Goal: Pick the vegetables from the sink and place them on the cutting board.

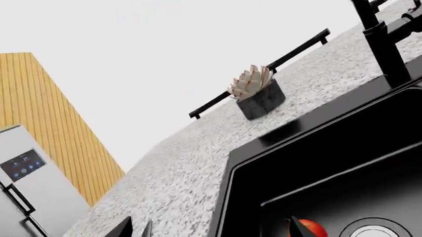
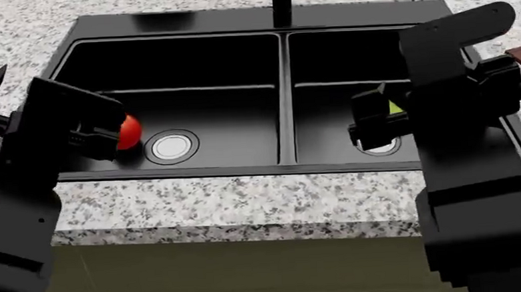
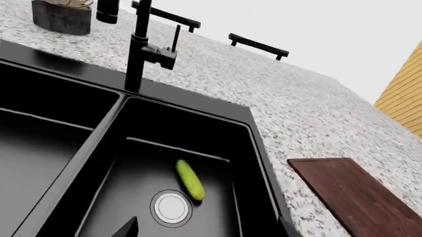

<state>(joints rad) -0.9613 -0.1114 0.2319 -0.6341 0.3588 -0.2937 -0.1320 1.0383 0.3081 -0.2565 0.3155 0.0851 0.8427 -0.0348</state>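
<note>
Here your left gripper point(image 2: 108, 137) sits by the tomato point(image 2: 129, 129) in the sink's point(image 2: 284, 161) left basin, your right gripper point(image 2: 376, 123) over the cucumber point(image 3: 189, 179); neither grip is readable, cutting board point(image 3: 356, 195) bare.

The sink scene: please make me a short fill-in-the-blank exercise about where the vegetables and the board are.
1. The tomato lies in the ____ basin of the sink in the head view.
2. The cucumber lies beside a round silver ____.
3. The cutting board rests on the ____, outside the sink.

Missing words: left; drain; countertop
</note>
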